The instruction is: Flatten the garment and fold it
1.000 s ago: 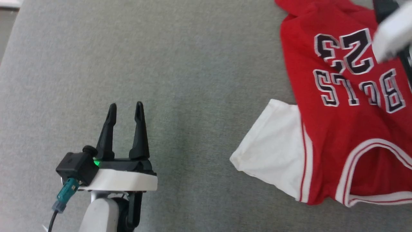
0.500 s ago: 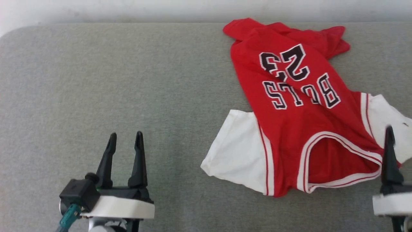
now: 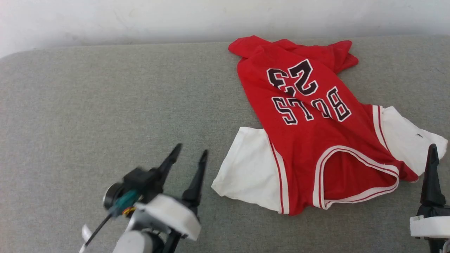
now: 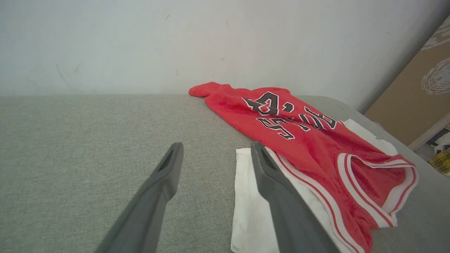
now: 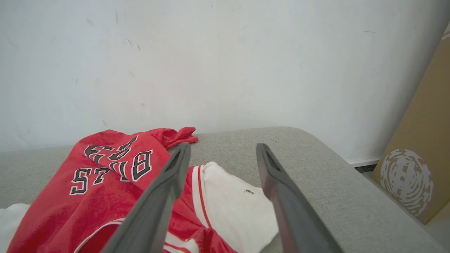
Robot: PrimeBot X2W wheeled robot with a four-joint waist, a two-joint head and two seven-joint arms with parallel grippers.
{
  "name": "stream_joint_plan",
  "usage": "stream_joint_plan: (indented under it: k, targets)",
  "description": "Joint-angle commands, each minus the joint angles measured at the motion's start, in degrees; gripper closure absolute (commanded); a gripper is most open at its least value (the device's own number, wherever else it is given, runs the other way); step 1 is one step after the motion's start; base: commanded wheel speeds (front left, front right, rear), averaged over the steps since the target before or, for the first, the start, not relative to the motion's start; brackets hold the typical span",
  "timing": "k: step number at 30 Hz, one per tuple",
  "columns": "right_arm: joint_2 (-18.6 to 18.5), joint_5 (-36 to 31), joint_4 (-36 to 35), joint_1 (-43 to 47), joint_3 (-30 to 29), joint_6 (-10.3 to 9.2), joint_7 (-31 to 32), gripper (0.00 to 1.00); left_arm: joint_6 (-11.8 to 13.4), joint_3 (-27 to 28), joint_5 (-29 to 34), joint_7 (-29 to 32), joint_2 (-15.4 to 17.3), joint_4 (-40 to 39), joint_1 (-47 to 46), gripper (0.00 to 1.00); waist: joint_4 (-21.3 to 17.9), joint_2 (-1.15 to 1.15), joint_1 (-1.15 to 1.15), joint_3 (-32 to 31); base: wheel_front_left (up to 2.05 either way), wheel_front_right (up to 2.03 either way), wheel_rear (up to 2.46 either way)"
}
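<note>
Change since the earlier frames: left gripper (image 3: pixel 192 148) is now leaning toward the garment (image 3: pixel 306 140) and standing nearer to it than half a second ago, when it was pointing straight up the head view; the head camera has shifted too, so more of the wall (image 3: pixel 140 17) is showing.
Left gripper: fingers are standing wide apart and holding nothing; they are hovering near the nearer white sleeve (image 3: pixel 249 172), and the head view is showing a gap between the two.
Right gripper (image 5: pixel 223 144): fingers are spread wide and gripping nothing; in its wrist view they are framing the other white sleeve (image 5: pixel 235 207), and contact cannot be told.
Garment: red T-shirt is lying face up on the right half of the grey upholstered surface (image 3: pixel 105 105), partly flattened.
Lettering (image 3: pixel 309 105): black, white-outlined print is reading upside down in the head view; a crease is hiding part of the word.
Neck opening (image 3: pixel 351 175): striped trim is facing the robot.
Hem end (image 3: pixel 337 52): red cloth is lying bunched close to the wall.
Background: brown cardboard panel (image 5: pixel 422 158) with a pale round print is leaning beside the surface.
</note>
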Motion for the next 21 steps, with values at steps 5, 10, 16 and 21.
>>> stream_joint_plan:
  k: [5, 10, 16, 21]
  targets:
    - [0.1, 0.2, 0.0, -1.1, 1.6, -0.04, -0.4, 0.00, -1.2, -7.6, -0.9, 14.3, 3.5, 1.4, -7.3, 0.00, 1.1, 0.00, 0.01, 1.3, 0.00, 0.00, 0.00]
    - [0.1, 0.8, 0.3, -1.7, 2.6, -0.04, -0.4, 0.00, -1.4, -12.4, -1.9, 24.9, 5.8, 3.2, -11.5, 0.00, 1.0, 0.00, 0.01, 3.0, 0.00, 0.00, 0.00]
    - [0.1, 1.3, 0.9, -2.6, 4.1, -0.04, -0.4, 0.00, -1.5, -15.5, -3.9, 30.8, 6.0, 6.7, -14.8, 0.00, -0.2, 0.00, 0.01, 5.3, 0.00, 0.00, 0.00]
    - [0.1, 2.0, 1.3, -3.5, 5.0, -0.04, -0.5, 0.00, 0.5, -16.3, -2.9, 37.7, 6.4, 10.9, -16.5, 0.00, -1.6, 0.00, 0.01, 7.0, 0.00, 0.00, 0.00]
